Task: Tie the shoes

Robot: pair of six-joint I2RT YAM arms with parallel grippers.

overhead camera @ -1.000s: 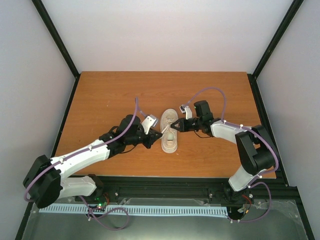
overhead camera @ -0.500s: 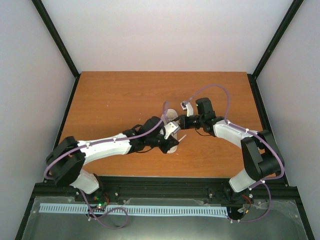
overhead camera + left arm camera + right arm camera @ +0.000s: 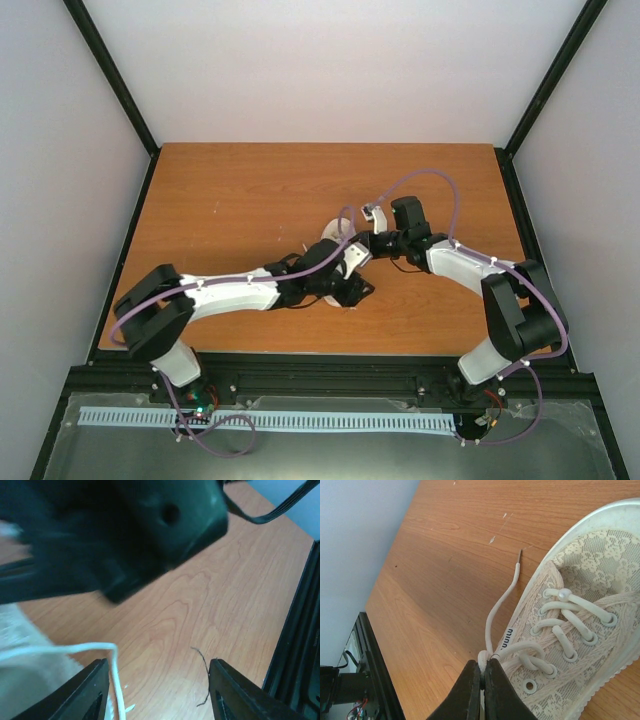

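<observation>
Left claw [image 3: 159,685], spread, has been carried farther across the sneaker [image 3: 580,610]; a lace [image 3: 501,600] is pinched by the right claw [image 3: 482,682].

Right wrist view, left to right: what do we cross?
In order: wall → table → right gripper, shut on the lace → shoe.

My white-and-black left arm [image 3: 230,292] stretches rightward, black left gripper [image 3: 159,672] spread wide; my black right gripper [image 3: 482,672] pinches a thin white lace [image 3: 496,612].
</observation>
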